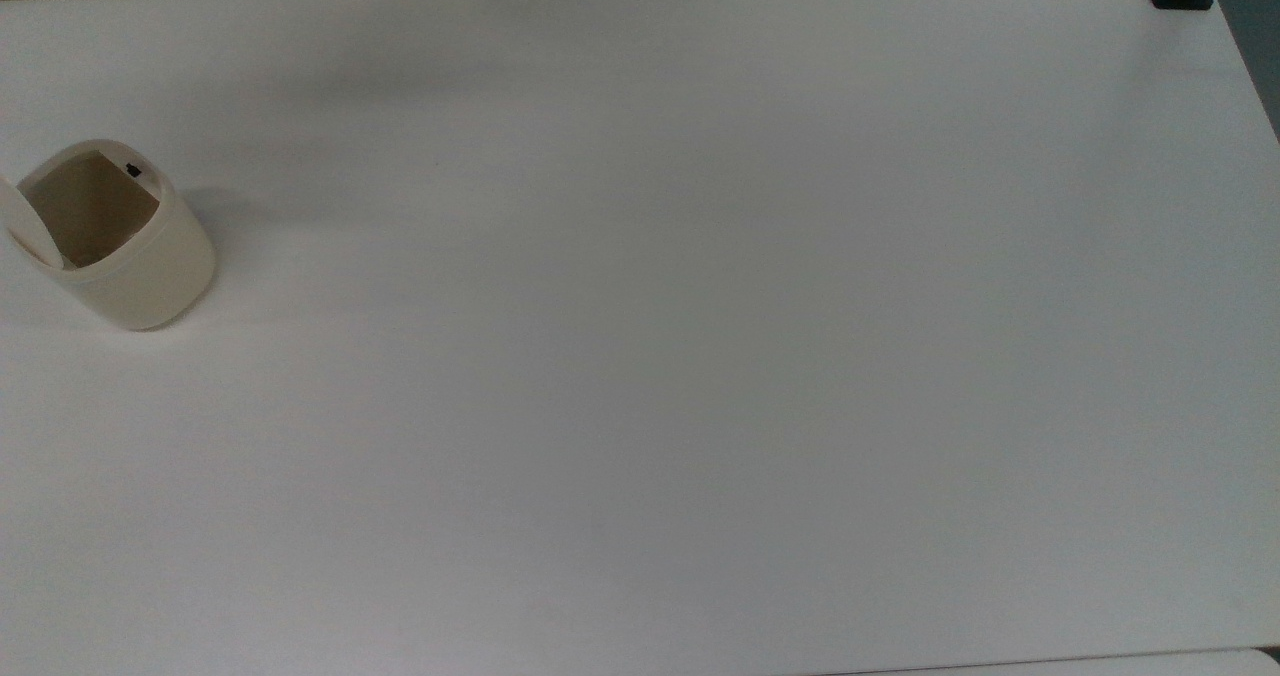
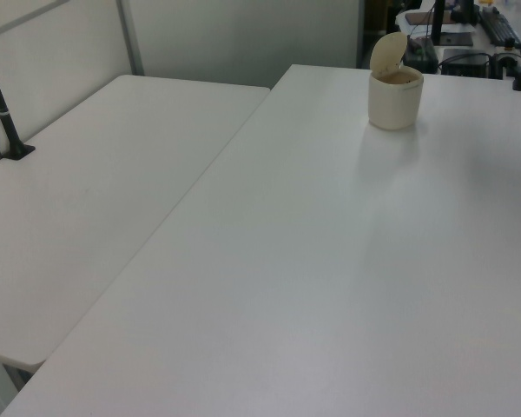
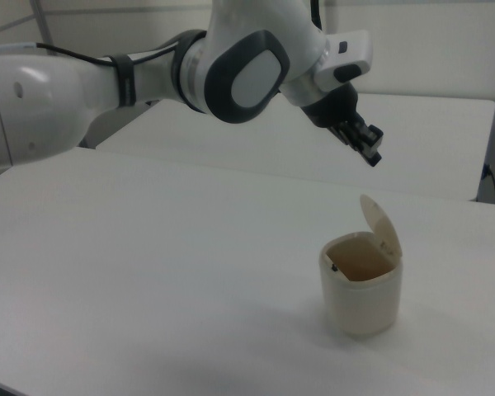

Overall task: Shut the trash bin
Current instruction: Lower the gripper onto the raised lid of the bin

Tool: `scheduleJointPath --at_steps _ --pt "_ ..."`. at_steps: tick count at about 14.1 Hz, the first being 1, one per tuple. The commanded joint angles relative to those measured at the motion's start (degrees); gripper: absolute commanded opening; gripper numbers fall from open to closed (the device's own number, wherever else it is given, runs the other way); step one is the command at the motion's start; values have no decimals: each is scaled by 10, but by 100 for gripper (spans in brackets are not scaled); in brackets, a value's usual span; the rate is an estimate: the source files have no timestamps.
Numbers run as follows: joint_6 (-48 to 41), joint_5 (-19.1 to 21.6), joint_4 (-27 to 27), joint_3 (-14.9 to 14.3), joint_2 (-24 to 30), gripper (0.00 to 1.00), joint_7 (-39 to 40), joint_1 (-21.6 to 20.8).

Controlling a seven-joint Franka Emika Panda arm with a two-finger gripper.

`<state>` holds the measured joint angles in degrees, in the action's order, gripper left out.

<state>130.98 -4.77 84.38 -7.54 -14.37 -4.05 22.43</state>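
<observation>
Currently the approach step, by my judgement: no contact made, bin open.

Arm (image 3: 107,78) enters from the right view's left and reaches across toward the right view's right. Gripper (image 3: 371,153) hangs in the air above the trash bin (image 3: 361,285), apart from it, tips slanting down and toward the right view's right. Fingers look pressed together, nothing held between them.

Trash bin location: on the white table (image 1: 700,356), at the top view's far left edge (image 1: 115,246); in the left view it sits toward the far upper right of the tabletop (image 2: 395,97); in the right view, lower right of centre.

Orientation: bin stands upright, long axis vertical, mouth facing up. Lid (image 3: 381,224) is swung up to nearly vertical, tilted slightly back, hinged on the rim at the right view's right; its inner face looks toward the right view's left. In the top view the lid (image 1: 25,226) sits on the top view's left side of the rim. Small black button (image 1: 133,169) on the opposite rim, toward the top view's upper right. Interior brownish; I see nothing in it.

Next move, as I read it: bring the fingertips behind the raised lid, on its outer face, then push it over toward the button side and press down until flush. Bin is light and unrestrained, so a sideways shove may slide or tip it; push mostly downward.
</observation>
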Motion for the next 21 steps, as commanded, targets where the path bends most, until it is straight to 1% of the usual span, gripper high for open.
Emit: scheduleJointPath --at_steps 1,6,11,13,16,18,21 --pt "52 -2 -10 -11 -31 0 -22 -2" --pt "61 -8 -8 -12 -56 0 -21 5" --pt "53 -8 5 -12 -57 0 -13 9" --pt "25 -8 9 -12 -56 0 -13 9" --pt "-63 -3 10 -11 -54 0 13 5" --pt "-84 2 10 -10 -53 0 18 4" --pt "-88 3 18 -8 -55 0 22 4"
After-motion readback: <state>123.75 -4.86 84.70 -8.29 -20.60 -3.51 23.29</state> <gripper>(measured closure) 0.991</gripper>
